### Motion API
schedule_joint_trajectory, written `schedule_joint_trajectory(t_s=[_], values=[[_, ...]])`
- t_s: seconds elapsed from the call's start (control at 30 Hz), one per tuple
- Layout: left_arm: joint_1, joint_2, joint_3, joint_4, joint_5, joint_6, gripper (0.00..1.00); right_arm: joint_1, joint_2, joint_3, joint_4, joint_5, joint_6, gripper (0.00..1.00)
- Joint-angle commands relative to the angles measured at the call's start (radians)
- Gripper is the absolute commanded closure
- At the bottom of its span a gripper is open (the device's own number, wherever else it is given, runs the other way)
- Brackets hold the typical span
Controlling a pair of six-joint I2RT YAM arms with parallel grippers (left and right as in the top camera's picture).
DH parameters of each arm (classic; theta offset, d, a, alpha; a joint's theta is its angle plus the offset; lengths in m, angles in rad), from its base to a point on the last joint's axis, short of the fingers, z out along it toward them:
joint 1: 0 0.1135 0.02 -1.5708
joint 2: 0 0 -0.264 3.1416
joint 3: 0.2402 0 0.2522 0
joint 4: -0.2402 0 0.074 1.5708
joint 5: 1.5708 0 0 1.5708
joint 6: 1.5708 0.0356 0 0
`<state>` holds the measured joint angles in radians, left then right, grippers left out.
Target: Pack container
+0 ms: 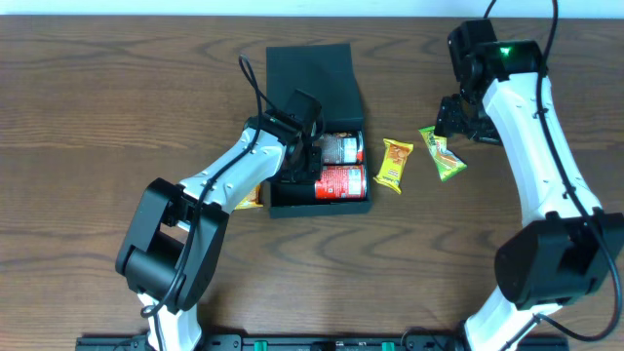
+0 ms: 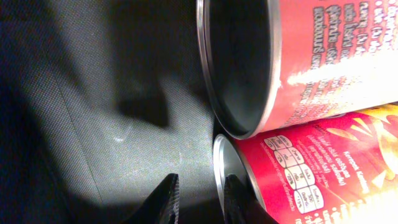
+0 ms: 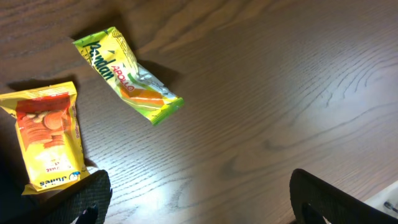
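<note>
Left claw angled down inside container.

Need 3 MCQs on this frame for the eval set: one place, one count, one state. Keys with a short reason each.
1. Where are the red cans relative to the container?
A. on the table behind it
B. inside it
C. stacked on its lid

2. How many snack packets lie on the table right of the container?
A. one
B. two
C. four

3. What state is the right gripper in?
A. open, empty
B. shut on a packet
C. shut on a can

Key:
1 B: both cans lie side by side within the container's walls.
2 B: only the yellow packet and the green packet lie there.
3 A: its fingers stand far apart over bare wood.
</note>
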<state>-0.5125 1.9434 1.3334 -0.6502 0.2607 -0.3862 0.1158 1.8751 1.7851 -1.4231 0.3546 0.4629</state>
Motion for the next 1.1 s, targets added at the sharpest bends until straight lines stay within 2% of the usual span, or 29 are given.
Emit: schedule_joint_trajectory(t_s=[0.0,0.13,0.17,0.23,0.27,0.57,0.77,0.87,0.97,1.07], values=[[-0.005,0.009,0.005,0.000,0.018,-0.004,0.73,0.000,-0.018,0.016,0.003,0.008,-0.008,0.08],[-0.005,0.008,0.005,0.002,0.016,-0.003,0.66,0.000,-0.018,0.016,0.005,0.008,-0.008,0.09],[-0.005,0.008,0.005,0.004,0.012,-0.003,0.67,0.000,-0.018,0.016,0.005,0.008,-0.008,0.09],[-0.004,0.008,0.005,0.013,-0.006,-0.003,0.77,0.000,-0.018,0.016,0.005,0.008,-0.008,0.09],[-0.003,0.006,0.007,0.016,-0.013,-0.003,0.78,0.000,-0.018,0.016,0.005,0.008,-0.008,0.09],[0.008,-0.058,0.090,-0.051,-0.118,0.018,0.77,-0.012,-0.018,0.016,0.005,0.015,-0.008,0.12],[0.008,-0.166,0.135,-0.114,-0.203,0.055,0.77,-0.049,-0.018,0.016,0.005,0.024,-0.008,0.16],[0.008,-0.253,0.142,-0.112,-0.262,0.061,0.78,-0.074,-0.018,0.000,0.032,0.010,-0.085,0.17],[0.008,-0.347,0.142,-0.113,-0.373,0.074,0.74,-0.072,-0.018,-0.057,0.099,-0.078,-0.209,0.18],[0.008,-0.443,0.142,-0.124,-0.503,0.085,0.64,-0.045,-0.014,-0.145,0.174,-0.027,-0.237,0.21]])
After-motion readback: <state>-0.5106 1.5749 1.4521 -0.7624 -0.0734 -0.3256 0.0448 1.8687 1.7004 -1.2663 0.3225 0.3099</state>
